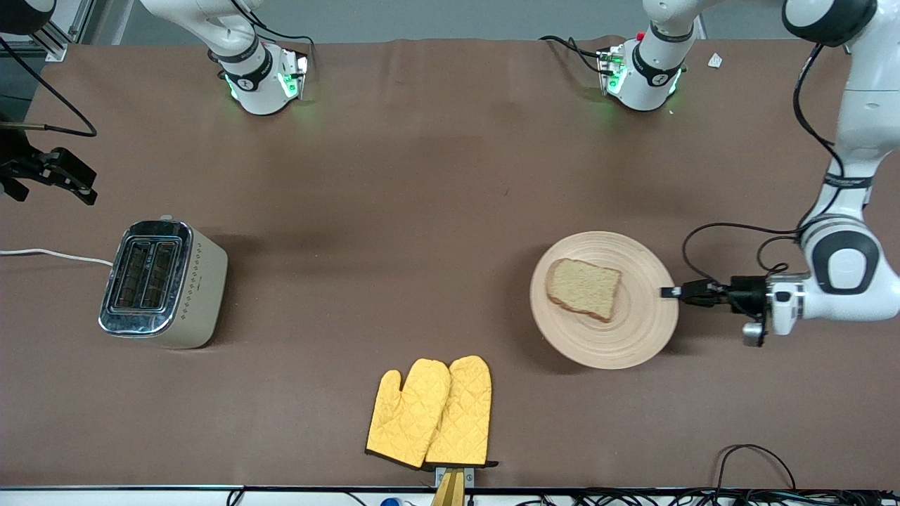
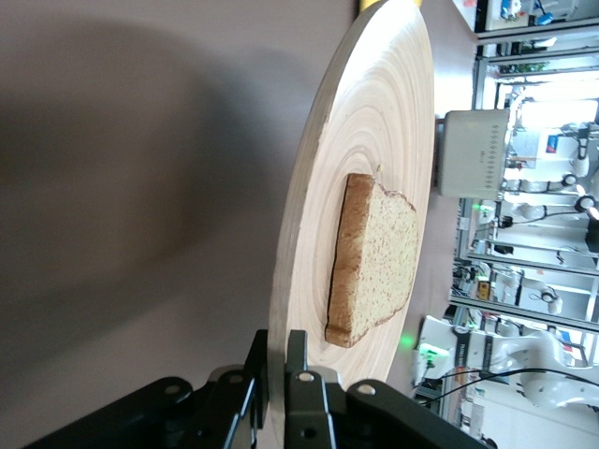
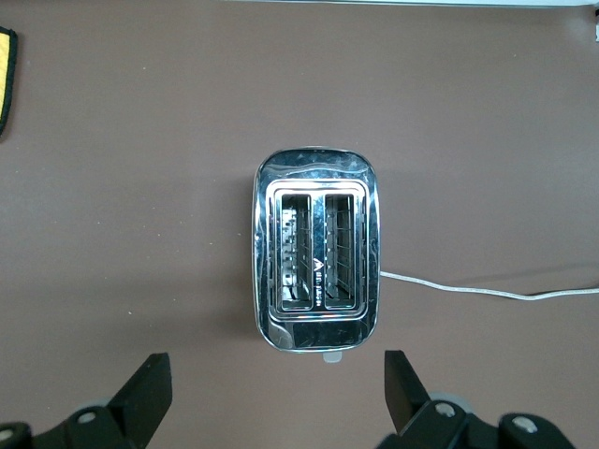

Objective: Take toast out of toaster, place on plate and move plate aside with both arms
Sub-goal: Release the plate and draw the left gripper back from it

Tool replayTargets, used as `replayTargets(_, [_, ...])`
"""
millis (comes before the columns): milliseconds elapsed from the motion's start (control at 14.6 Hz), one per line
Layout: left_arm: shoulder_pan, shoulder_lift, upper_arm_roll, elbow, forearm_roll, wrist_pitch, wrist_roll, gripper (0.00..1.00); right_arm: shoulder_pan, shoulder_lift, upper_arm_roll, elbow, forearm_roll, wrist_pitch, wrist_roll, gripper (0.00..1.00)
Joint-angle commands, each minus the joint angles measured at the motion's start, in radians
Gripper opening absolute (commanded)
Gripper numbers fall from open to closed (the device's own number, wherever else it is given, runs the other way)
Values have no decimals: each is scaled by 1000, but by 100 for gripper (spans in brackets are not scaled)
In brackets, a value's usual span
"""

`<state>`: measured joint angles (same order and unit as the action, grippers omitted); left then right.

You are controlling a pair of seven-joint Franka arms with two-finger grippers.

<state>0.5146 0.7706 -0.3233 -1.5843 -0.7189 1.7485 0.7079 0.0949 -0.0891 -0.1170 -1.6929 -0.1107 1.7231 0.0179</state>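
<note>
The toast [image 1: 583, 287] lies on the plate [image 1: 633, 337], which sits toward the left arm's end of the tabletop [image 1: 394, 211], and the left pincer [image 1: 668, 292] is clamped on the plate's rim. The toaster [image 1: 163, 283] stands toward the right arm's end, with the right pincer [image 1: 67, 176] spread wide above it. The oven mitts [image 1: 430, 413] lie between toaster and plate, nearer to the front camera than both.

No legible text — toaster [image 3: 316, 277] logo unreadable.
</note>
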Motion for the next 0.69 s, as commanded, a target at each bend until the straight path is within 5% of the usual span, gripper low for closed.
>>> replayTargets(0, [83, 45, -14, 6, 50, -37, 54, 0, -62, 11, 4, 16, 64, -8, -19, 100])
replayTargets(412, [157, 139, -10, 70, 76, -37, 91, 9, -87, 14, 2, 16, 77, -11, -104, 100])
replayTargets(481, [159, 136, -10, 92, 108, -37, 87, 43, -90, 14, 2, 16, 77, -14, -104, 100])
replayTargets(550, [165, 138, -10, 107, 117, -37, 90, 99, -90, 14, 3, 16, 77, -14, -104, 100])
replayTargets(618, [176, 136, -10, 116, 125, -37, 90, 100, -90, 14, 3, 16, 80, -16, -101, 100])
